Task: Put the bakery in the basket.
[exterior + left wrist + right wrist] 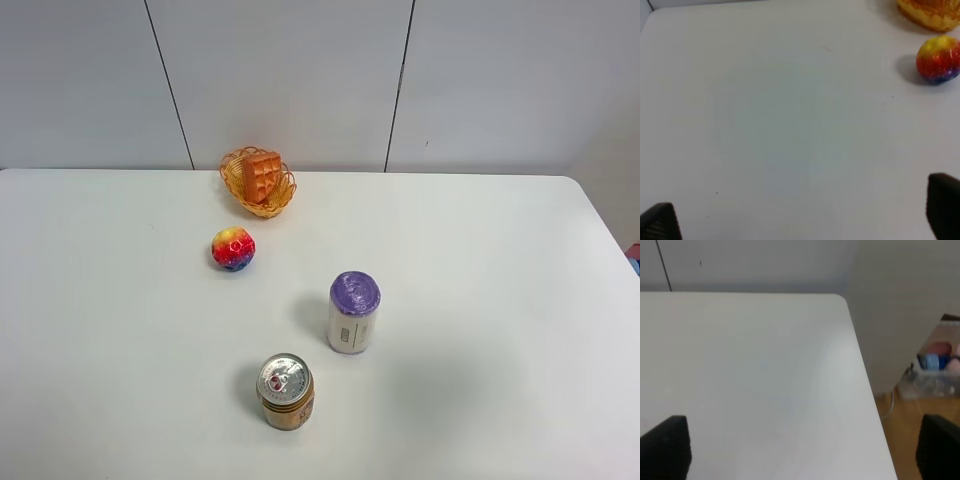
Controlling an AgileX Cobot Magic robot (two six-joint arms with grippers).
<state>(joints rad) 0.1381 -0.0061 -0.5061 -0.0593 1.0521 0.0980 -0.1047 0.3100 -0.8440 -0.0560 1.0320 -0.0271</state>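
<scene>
Your white bench [480, 300] carries everything. The basket [257, 183] sits near its far edge with the bakery [261, 175] tilted inside it. Both jaws stand apart over bare bench, holding nothing.

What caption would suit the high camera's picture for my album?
Toy waffle sits in the wicker basket; rainbow ball and two cans stand nearby.

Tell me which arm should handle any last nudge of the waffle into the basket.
Left. Its wrist view shows the basket edge and rainbow ball nearby; the right wrist view shows bare table. The waffle already sits in the basket, so likely nothing remains.
</scene>
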